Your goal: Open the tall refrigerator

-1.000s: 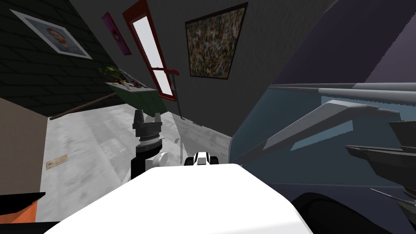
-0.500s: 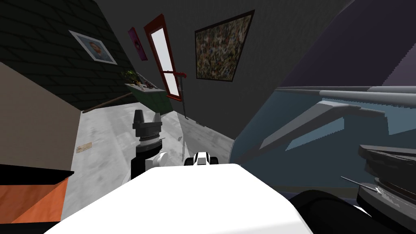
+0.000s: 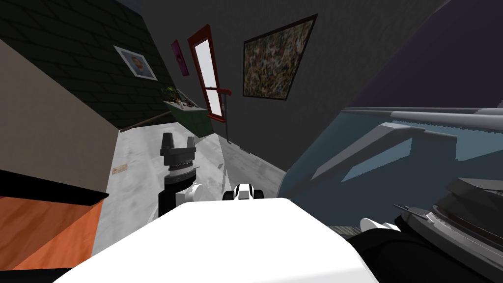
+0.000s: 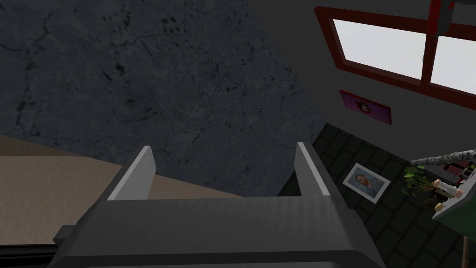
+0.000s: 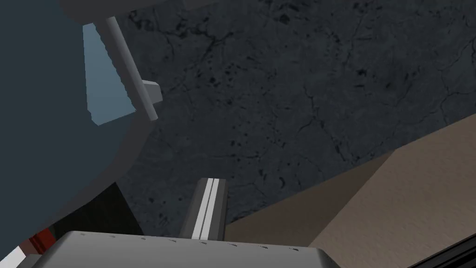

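View has swung; right arm (image 3: 457, 221) sunk to lower right. Refrigerator (image 3: 393, 186) fills frame's right, handle (image 3: 378, 140) untouched. Right gripper (image 5: 210, 184) fingers together, left gripper (image 4: 223, 153) fingers apart. Still approaching; next: part fingers, reach handle.

At twelve o'clock we face a dark grey wall (image 3: 231, 29) with a red-framed window (image 3: 209, 73), bright with daylight. A large framed painting (image 3: 275, 59) hangs at one o'clock. At eleven, a dark tiled wall (image 3: 73, 34) bears a small portrait (image 3: 136, 63). A green surface (image 3: 196, 123) with plants stands near the window on the pale grey floor (image 3: 147, 162). At eight o'clock sits an orange wooden cabinet (image 3: 44, 231).
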Robot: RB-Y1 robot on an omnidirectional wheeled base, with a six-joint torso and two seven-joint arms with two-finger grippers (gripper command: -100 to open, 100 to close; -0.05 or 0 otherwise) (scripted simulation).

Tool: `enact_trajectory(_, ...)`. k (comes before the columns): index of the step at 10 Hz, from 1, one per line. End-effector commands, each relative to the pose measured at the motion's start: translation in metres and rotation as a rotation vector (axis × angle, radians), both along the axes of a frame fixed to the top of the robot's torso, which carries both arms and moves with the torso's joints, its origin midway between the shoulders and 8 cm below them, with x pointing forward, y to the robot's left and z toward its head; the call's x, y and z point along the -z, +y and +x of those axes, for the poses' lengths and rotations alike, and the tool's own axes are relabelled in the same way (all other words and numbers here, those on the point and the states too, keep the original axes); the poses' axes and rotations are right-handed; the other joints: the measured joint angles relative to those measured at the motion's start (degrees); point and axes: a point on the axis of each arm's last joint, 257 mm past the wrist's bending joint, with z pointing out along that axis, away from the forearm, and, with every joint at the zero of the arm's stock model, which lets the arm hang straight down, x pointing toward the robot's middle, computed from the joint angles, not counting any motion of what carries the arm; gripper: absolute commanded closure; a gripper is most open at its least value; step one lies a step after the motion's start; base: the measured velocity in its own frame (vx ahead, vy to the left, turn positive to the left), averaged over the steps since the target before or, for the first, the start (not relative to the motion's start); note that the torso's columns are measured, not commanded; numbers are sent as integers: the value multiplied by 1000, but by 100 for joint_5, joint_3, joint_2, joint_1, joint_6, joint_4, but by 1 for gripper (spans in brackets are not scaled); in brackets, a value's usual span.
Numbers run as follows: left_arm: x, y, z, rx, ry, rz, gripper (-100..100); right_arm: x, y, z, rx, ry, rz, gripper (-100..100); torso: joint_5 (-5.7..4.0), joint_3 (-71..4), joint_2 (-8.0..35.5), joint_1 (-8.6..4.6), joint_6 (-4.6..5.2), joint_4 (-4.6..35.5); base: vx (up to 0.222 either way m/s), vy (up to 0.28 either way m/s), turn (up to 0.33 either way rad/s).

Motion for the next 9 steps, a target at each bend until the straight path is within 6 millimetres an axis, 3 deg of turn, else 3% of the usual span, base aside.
enact_trajectory(1, 0, 0, 0, 0, 0, 0, 0, 2, 0, -4, -169, -104, 81, 100, -2, -9, -17, 2, 12, -4, -1, -11, -3)
enact_trajectory(5, 0, 0, 0, 0, 0, 0, 0, 0, 4, 1, -261, -199, 122, 100, -11, -4, -6, -25, 10, 0, 5, 4, -14)
enact_trajectory(6, 0, 0, 0, 0, 0, 0, 0, 1, 4, -21, -371, -321, 173, 100, -12, -7, -12, -22, 11, -2, -30, -12, 303)
enact_trajectory(9, 0, 0, 0, 0, 0, 0, 0, 3, 4, -29, -549, -442, 220, 100, -35, -14, -59, -101, -14, -2, -27, -13, 191)
